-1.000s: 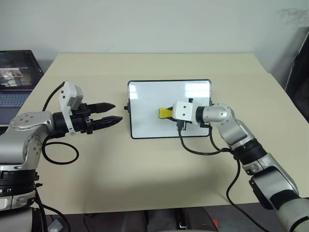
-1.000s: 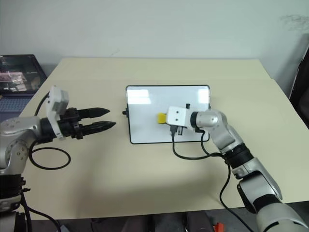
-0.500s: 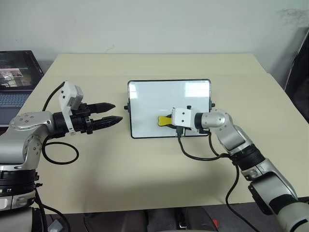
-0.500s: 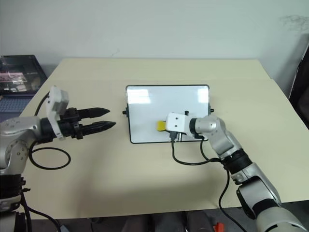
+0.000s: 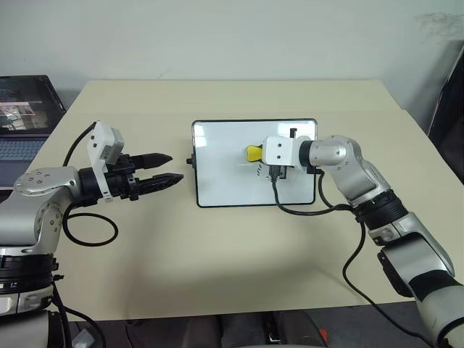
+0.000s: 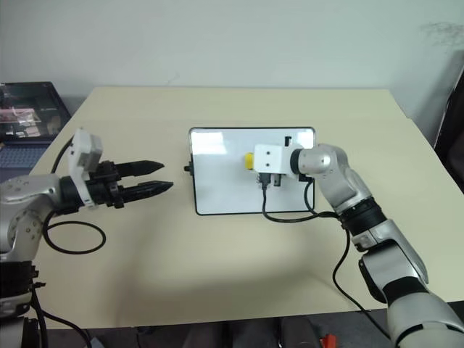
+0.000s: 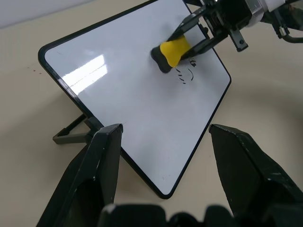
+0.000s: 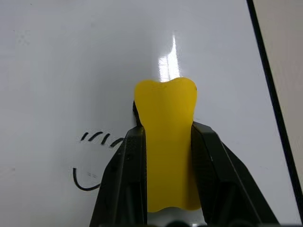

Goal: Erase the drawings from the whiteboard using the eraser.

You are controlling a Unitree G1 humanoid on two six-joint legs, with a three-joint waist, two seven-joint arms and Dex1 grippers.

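My right tool [image 5: 255,154] is clamped tight on the eraser [image 5: 253,153], both black fingers [image 8: 124,179] pinching its yellow sides, front end sticking out past the tips. Eraser is over the upper middle of the whiteboard [image 5: 217,167], dark underside facing the white surface; can't tell if it actually touches. The drawings [image 7: 185,75] sit just beside the eraser: a row of short black dashes [image 8: 100,137] with a curved stroke [image 8: 84,182] next to them, partly hidden behind one finger in the right wrist view. Rest of the board looks white, with glare patches.

Whiteboard stands tilted on a small prop near the middle of the desk [image 5: 217,261], thin black frame, little knob on its left side.

My left tool [image 5: 168,168] hangs over the desk left of the board, well apart from it, pointing toward it, fingers [image 7: 102,161] spread apart with nothing between them.

Laptop [image 5: 25,116] at the desk's far left edge, lid up. Black cable [image 5: 304,212] loops from the right wrist across the board's lower edge.
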